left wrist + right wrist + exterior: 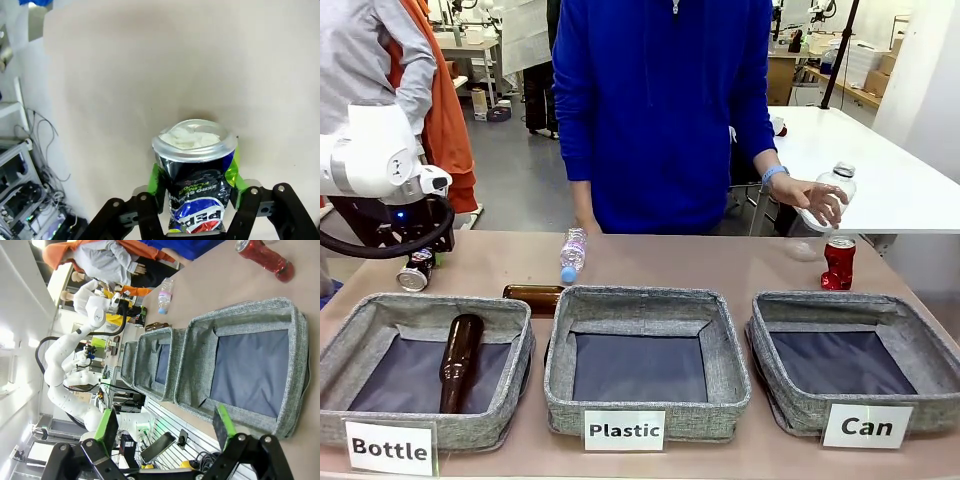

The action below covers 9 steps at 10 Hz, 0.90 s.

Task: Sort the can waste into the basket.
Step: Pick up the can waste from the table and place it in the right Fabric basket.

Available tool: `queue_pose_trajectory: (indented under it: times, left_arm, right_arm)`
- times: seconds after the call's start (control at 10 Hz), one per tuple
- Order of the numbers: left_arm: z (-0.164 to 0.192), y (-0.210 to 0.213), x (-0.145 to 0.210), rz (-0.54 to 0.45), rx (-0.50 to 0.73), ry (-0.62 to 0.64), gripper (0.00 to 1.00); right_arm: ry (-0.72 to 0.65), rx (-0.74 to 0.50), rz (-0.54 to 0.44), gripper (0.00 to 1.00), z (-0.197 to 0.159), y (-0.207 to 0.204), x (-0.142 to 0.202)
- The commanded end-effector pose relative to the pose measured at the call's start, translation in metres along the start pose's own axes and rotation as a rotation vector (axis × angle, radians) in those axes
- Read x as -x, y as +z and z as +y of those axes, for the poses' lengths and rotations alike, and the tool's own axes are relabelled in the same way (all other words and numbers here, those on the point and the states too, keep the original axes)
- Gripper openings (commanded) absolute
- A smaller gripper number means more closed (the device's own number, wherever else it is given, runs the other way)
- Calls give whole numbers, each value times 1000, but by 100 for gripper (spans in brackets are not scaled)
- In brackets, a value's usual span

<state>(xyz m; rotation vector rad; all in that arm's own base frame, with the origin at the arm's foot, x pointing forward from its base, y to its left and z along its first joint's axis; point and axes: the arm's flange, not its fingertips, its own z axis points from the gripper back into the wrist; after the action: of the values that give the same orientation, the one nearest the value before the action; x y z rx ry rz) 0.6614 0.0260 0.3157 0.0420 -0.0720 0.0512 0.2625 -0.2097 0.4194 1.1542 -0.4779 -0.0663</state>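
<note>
We see the left gripper [195, 179] clamped on the black can [196, 160].
The left arm [370, 150] bends low over the table's [720, 260] left edge, the can between its jaws. The right gripper [165, 422] hangs wide apart beside the basket [910, 345]; the red can [839, 263] stands behind it.

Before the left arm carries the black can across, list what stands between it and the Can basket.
Held in the jaws of the left gripper, the black can is at far left. Between it and the Can basket: the Bottle basket, the Plastic basket, and behind them a brown bottle and a clear bottle lying flat.
</note>
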Motion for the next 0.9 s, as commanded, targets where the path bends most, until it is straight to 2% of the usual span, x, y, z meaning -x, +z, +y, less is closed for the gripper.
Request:
queue_pose_trajectory:
  times: [0.0, 0.3, 0.5, 0.6, 0.7, 0.8]
  left_arm:
    - [0, 5, 2, 4, -8, 6, 0]
    - [7, 19, 4, -18, 56, 26, 0]
    - [17, 57, 29, -29, 182, 19, 0]
    - [29, 94, 67, -12, 290, -73, 0]
    - [42, 128, 111, -46, 347, -144, 0]
    - [55, 152, 156, -103, 408, -268, 0]
  right_arm:
    - [25, -23, -17, 100, 0, 1, -2]
    - [25, -23, -17, 100, 0, 1, -2]
    - [25, -23, -17, 100, 0, 1, -2]
    - [25, -23, -17, 100, 0, 1, -2]
    - [25, -23, -17, 100, 0, 1, -2]
    - [25, -23, -17, 100, 0, 1, -2]
